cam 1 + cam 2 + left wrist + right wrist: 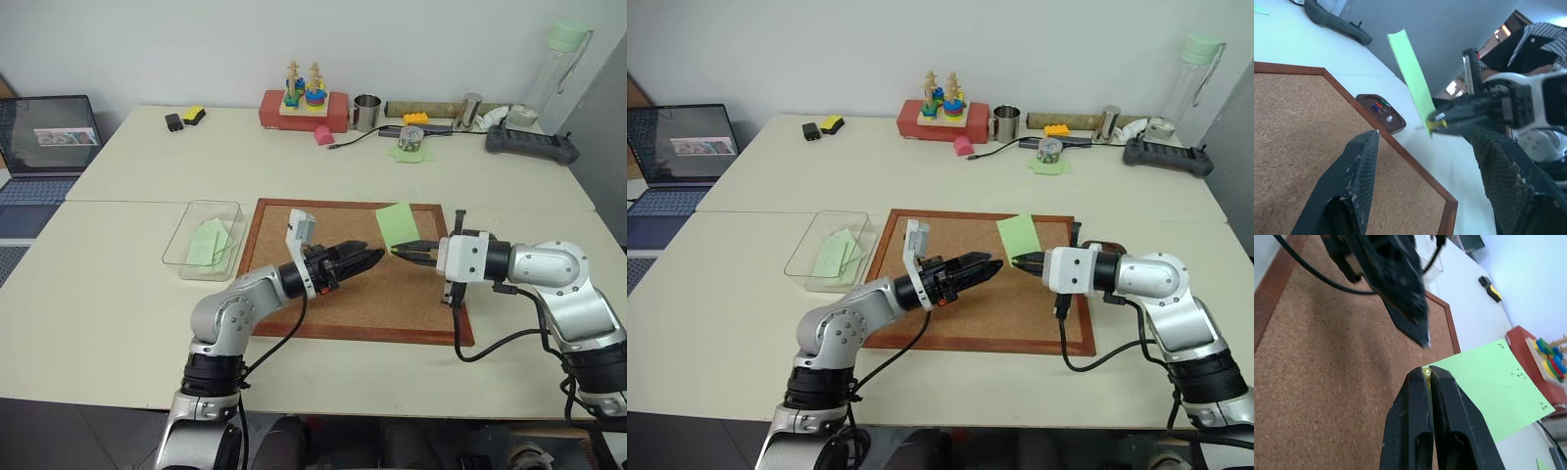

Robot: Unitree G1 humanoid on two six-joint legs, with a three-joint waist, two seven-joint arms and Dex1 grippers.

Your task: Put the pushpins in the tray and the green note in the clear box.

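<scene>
**Green note pinched at one corner, lifted over the corkboard**

The green note (1488, 389) stands raised above the corkboard (392, 304), gripped at one corner by the right gripper (1426, 374), whose two fingers are pressed together on the paper. The right wrist view shows what the head views cannot: a small yellow pin head squeezed between the fingertips at the note's corner, and tiny pinholes near the other corners of the sheet. In the left wrist view the note appears almost edge-on, a narrow green strip rising from the right gripper's tip.

That same view shows the tray (1382, 113) lying on the table just beside the corkboard's frame, holding pushpins (1380, 105) with green, red, blue and white heads. From the head the tray is mostly hidden behind the right arm.

The clear box (203, 239) sits on the table against the corkboard's left edge, with pale green paper already lying inside.

The left gripper (364, 258) hovers over the middle of the board, its fingers spread apart and holding nothing, pointing toward the note and the right gripper's tip, close but not touching.
</scene>
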